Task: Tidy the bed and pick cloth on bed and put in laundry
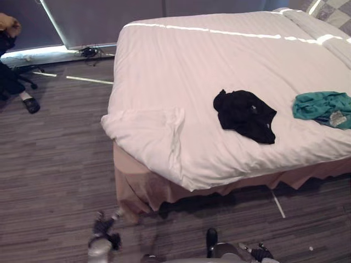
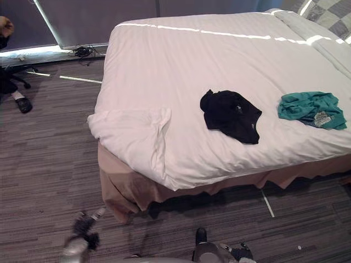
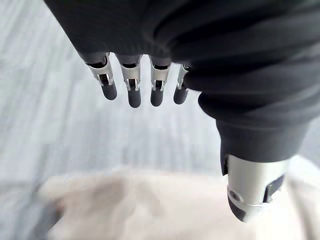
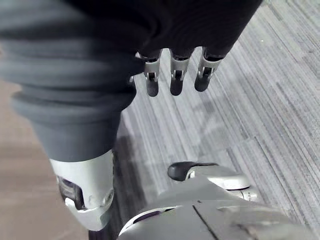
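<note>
Left eye view: black cloth (image 1: 245, 115) and teal cloth (image 1: 322, 108) lie on the bed (image 1: 219, 49), duvet corner (image 1: 148, 131) folded back, so seemingly nothing done yet; left hand (image 3: 132, 85) and right hand (image 4: 172, 75) hang straight-fingered, empty, short of the bed.

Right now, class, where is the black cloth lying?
In the eye views the black cloth lies crumpled on the white bed, near its front edge, with the green cloth apart from it on the robot's right.

Nothing legible: no text, labels, numbers.
On teal garment (image 1: 315, 105), well beyond right hand (image 4: 172, 84), a pale patch (image 1: 337, 117), too small to read.
</note>
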`<state>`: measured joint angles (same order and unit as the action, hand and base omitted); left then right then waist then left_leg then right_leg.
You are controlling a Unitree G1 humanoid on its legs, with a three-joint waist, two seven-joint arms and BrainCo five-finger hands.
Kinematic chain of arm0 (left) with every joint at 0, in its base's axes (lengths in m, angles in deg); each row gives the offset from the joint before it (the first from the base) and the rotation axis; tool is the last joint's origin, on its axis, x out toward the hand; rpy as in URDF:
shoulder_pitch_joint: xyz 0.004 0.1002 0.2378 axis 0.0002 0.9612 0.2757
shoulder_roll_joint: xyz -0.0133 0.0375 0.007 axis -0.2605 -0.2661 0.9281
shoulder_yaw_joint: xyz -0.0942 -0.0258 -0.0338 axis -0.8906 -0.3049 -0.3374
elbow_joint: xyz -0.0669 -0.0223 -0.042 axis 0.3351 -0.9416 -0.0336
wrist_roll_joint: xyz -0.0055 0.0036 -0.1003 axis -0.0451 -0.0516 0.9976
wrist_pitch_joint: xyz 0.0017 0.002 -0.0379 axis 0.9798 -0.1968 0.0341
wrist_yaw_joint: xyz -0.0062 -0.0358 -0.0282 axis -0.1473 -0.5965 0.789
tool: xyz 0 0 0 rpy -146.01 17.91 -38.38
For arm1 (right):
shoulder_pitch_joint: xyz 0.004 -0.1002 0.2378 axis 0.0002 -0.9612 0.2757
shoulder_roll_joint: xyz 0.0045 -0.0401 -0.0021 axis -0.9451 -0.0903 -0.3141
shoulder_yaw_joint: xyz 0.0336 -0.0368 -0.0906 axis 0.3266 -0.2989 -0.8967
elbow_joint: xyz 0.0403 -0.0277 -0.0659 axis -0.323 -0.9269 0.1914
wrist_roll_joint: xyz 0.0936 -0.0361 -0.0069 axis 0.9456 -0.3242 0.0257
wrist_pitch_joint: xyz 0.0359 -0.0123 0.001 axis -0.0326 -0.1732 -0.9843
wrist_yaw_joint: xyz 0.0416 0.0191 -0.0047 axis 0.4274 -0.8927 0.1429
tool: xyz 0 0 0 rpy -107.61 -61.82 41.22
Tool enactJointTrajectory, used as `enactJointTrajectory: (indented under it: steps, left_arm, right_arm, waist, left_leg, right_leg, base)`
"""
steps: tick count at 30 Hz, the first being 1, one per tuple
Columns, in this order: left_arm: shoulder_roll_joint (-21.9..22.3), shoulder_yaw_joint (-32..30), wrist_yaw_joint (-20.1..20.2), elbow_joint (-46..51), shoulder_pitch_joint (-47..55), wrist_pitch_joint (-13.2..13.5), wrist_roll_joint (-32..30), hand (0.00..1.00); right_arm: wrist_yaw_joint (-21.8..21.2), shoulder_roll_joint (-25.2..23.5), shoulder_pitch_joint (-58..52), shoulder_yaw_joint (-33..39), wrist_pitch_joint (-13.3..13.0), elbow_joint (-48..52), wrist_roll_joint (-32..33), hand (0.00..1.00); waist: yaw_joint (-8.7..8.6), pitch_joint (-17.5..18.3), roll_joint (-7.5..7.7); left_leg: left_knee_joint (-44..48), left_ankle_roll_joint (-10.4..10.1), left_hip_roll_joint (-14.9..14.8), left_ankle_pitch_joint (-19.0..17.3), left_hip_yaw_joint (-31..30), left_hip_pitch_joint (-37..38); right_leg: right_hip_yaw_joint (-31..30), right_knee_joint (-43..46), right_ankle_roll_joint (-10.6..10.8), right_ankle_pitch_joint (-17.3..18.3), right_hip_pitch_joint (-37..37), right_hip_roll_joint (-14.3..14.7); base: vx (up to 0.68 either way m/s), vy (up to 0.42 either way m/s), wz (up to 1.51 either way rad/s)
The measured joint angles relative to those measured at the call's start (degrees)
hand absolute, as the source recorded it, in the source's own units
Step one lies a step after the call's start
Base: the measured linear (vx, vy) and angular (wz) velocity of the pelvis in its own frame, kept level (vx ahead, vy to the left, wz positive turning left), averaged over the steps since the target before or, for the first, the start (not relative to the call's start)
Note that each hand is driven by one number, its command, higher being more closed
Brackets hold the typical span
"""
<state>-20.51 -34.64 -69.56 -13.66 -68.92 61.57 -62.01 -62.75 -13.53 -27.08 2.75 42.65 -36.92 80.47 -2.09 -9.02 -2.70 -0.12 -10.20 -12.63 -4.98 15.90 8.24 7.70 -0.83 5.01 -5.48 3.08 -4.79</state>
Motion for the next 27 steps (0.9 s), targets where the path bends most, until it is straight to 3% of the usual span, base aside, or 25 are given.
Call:
enactJointTrajectory:
  steps: [3,7,11,14,18,24,25,27]
  left_arm:
    - [-3.85,-3.04,-2.93,7.26,-1.65,1.90,0.02,0.00]
    - [-6.83,-1.69,-4.86,14.94,-6.88,3.34,-0.60,0.00]
    - [-9.87,2.46,-5.16,15.41,-13.12,3.40,-2.22,0.00]
    - [-11.56,7.08,-5.41,15.11,-19.93,3.23,-3.67,0.00]
    - [-13.91,15.74,-6.18,7.16,-33.79,2.31,-4.74,0.00]
    - [-16.53,24.75,-6.00,-9.16,-51.15,-0.67,-4.68,0.00]
    - [-17.17,25.68,-6.02,-11.37,-53.13,-0.85,-4.71,1.00]
    - [-17.54,27.63,-6.15,-14.92,-57.11,-1.28,-4.92,1.00]
  right_arm:
    - [-0.01,0.37,-2.18,0.03,-0.28,0.16,-0.04,0.00]
    - [-0.10,1.22,-2.54,0.18,-0.37,0.26,-0.04,0.00]
    - [-0.12,2.01,-2.13,1.21,-0.40,1.04,-0.04,0.00]
    - [-0.08,2.41,0.05,2.32,-0.35,1.22,-0.02,0.00]
    - [0.76,2.46,4.96,2.58,-0.38,1.39,0.12,0.00]
    - [2.66,2.31,8.55,-0.20,-0.93,2.80,3.82,0.00]
    - [2.82,2.16,8.82,-0.81,-1.17,3.07,4.17,0.00]
    - [3.76,1.88,8.80,-1.67,-1.87,3.55,5.30,0.00]
  waist:
    - [-0.03,0.44,-1.15]
    - [-0.30,0.97,-2.82]
    - [-0.50,0.58,-3.06]
    - [-0.78,-1.52,-2.38]
    - [-2.54,-5.91,-0.84]
    - [-4.70,-13.14,-0.37]
    - [-5.19,-13.69,-0.22]
    - [-5.15,-14.82,0.01]
  left_leg:
    - [0.01,0.05,0.83,-0.03,0.00,-0.28]
    - [0.06,0.10,1.29,-0.06,0.22,-0.62]
    - [0.58,0.16,1.53,-0.09,0.82,-3.31]
    - [2.44,0.15,1.94,-0.08,1.86,-8.07]
    - [4.13,0.01,2.00,0.28,3.18,-14.32]
    - [5.08,-0.09,1.64,0.73,4.83,-18.18]
    - [5.08,-0.11,1.62,0.75,4.98,-18.92]
    - [5.08,-0.11,1.65,0.75,5.39,-19.55]
  right_leg:
    - [0.06,-2.89,0.08,-1.79,-1.19,-0.58]
    - [0.06,-4.82,0.06,-3.09,-1.59,-0.93]
    - [-0.61,-4.83,-0.17,-4.12,1.57,-1.04]
    - [-3.03,-4.82,-0.29,-5.87,6.45,-1.37]
    - [-4.96,-4.82,-0.47,-7.92,13.04,-1.37]
    - [-7.39,-4.80,-0.72,-9.64,17.95,-0.98]
    - [-7.56,-4.80,-0.77,-9.76,18.74,-0.94]
    - [-7.90,-4.80,-0.71,-9.87,19.62,-0.93]
  base:
    - [0.01,0.021,0.03]
    - [-0.02,0.007,-0.02]
    - [-0.08,-0.020,-0.14]
    - [-0.12,-0.037,-0.22]
    - [-0.13,-0.060,-0.18]
    - [-0.03,-0.034,-0.18]
    - [0.00,0.000,0.00]
    - [0.00,0.005,-0.05]
